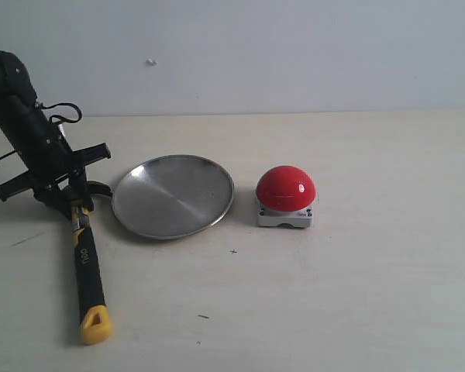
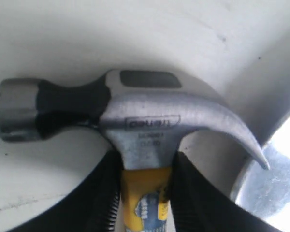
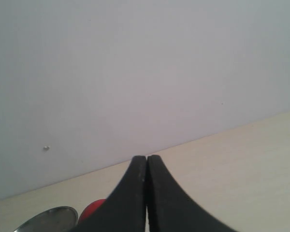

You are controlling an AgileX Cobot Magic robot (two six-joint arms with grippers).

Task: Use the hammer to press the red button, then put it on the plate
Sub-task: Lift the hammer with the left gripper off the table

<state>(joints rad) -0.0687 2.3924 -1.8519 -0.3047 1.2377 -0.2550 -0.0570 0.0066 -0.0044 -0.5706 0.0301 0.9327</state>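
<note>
Far left of the frame: left gripper (image 1: 74,200) clamped on the hammer (image 1: 87,267) just under its head, handle flat on the table (image 1: 356,310).
Mid-frame sits the plate (image 1: 173,195), with the red button (image 1: 285,188) right of it. I'd lift straight up, clear the plate rim, then drop the head square on the dome. Meanwhile the right gripper (image 3: 147,193) is pinched shut, empty.

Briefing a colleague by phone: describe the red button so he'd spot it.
On the pale table, find the round silver plate. To its right in the exterior view sits the red button: the only red thing, a glossy dome on a grey square base.
</note>
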